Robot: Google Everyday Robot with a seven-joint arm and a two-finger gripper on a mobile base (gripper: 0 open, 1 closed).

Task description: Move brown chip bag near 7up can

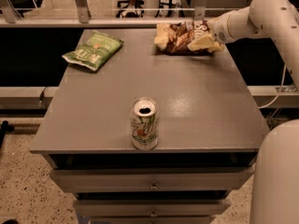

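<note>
My gripper [205,40] is at the far right corner of the table [210,106], jaws closing around the right end of the brown chip bag [180,35]. The bag sits at about one o'clock from the 7up can [144,123], well apart from it. The can stands upright near the front edge. A green chip bag [93,50] lies at eleven o'clock from the can.

White arm [261,14] reaches leftward from the right, tool [205,40] low at its tip
</note>
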